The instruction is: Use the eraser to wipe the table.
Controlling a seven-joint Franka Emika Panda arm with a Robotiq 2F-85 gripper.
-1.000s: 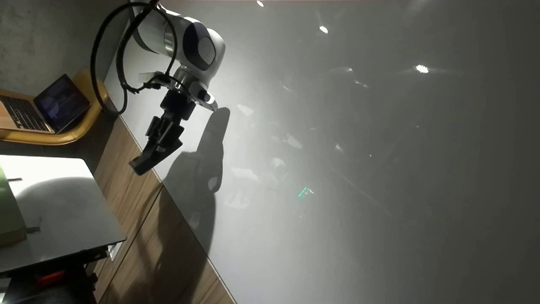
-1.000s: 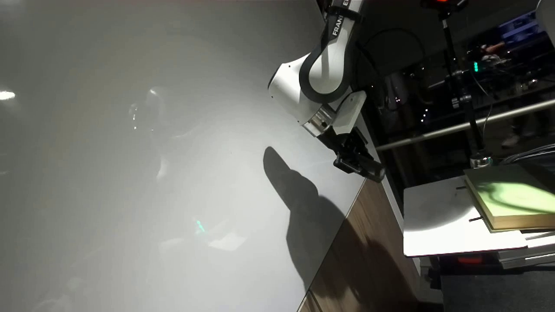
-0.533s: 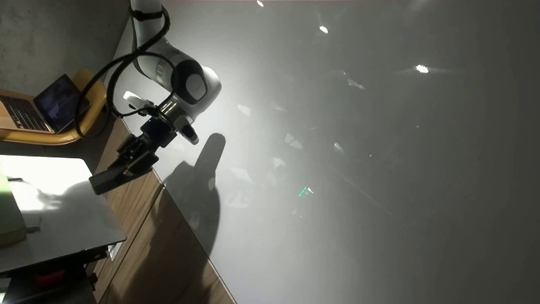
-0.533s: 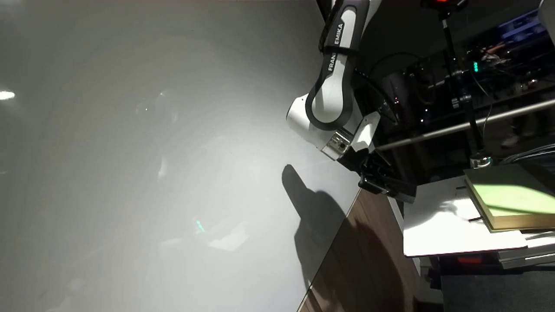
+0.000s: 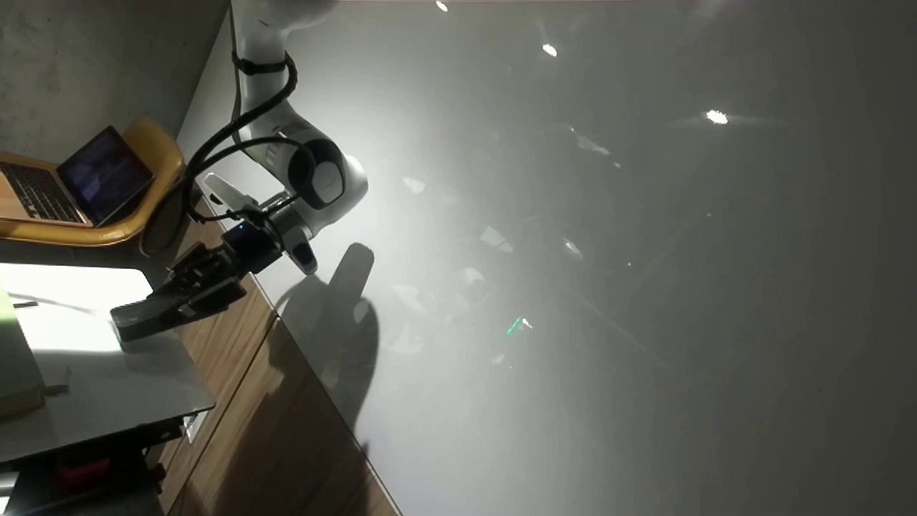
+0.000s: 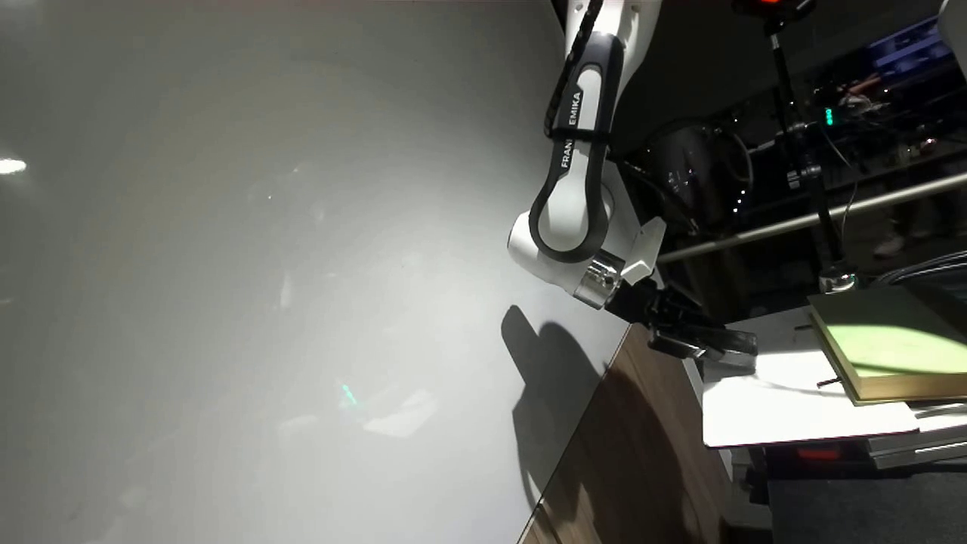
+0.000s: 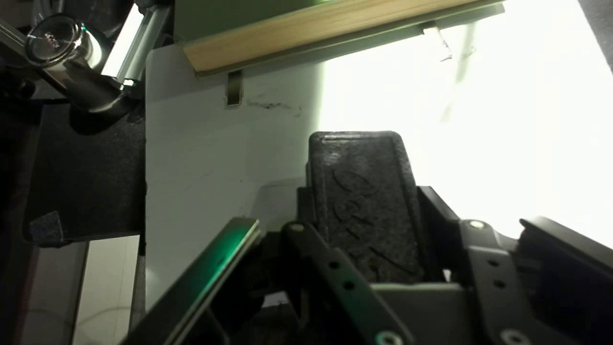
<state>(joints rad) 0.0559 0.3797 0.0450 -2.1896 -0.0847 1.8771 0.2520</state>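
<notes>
The eraser point(image 7: 358, 172), a dark grey bar with embossed marks, lies between the fingers of my gripper point(image 7: 366, 206) in the wrist view. My gripper is shut on its sides, and the eraser's far end sticks out beyond the fingertips. In both exterior views the eraser point(image 5: 140, 319) point(image 6: 736, 353) is over the near part of the small white side desk. I cannot tell whether it touches the desk. The glossy grey-white table point(image 5: 573, 272) point(image 6: 302, 317) is behind it, with the arm's shadow on it and its wood-brown edge point(image 5: 301, 401) towards the desk.
The white side desk point(image 7: 201, 167) carries a green-covered thick book point(image 7: 249, 19) point(image 6: 891, 340). A dark tab point(image 7: 234, 88) shows beside the book. An open laptop point(image 5: 104, 175) sits on a yellow chair point(image 5: 154, 158). A metal rail and stand point(image 6: 812, 174) are behind the desk.
My gripper has moved with the eraser off the table's side, past the wood edge and over the white side desk. The motion is smaller in the last half second. The eraser stays held.
</notes>
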